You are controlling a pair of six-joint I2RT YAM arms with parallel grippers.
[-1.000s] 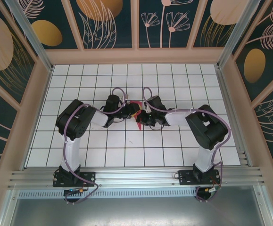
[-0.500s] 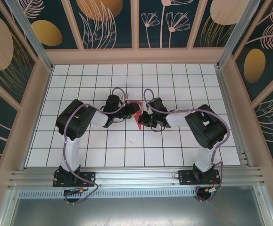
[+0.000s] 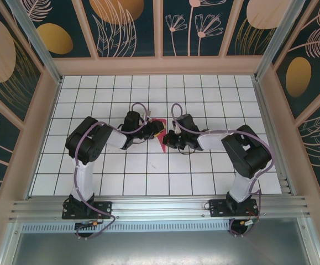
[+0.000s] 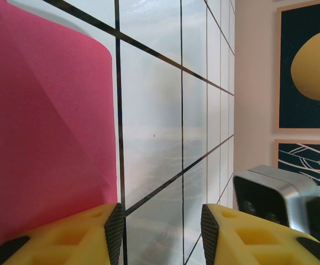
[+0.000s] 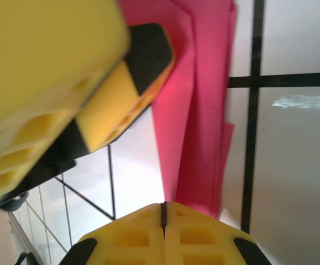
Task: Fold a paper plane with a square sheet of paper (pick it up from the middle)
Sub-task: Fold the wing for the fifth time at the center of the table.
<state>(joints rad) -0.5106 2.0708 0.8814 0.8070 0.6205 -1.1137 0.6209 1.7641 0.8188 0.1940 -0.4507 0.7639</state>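
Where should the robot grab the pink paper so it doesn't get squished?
Best guess: the long edge of the pink paper where the folded layers stack up, near its narrow end. It lies low on the tiles, so come in low from the side, one finger sliding under. The right claw sits there but is shut, so it must open first.

Top view high, looking down on table (image 3: 204, 176); wrist views close, low, sharing pink paper (image 4: 43, 138) (image 5: 204, 99).
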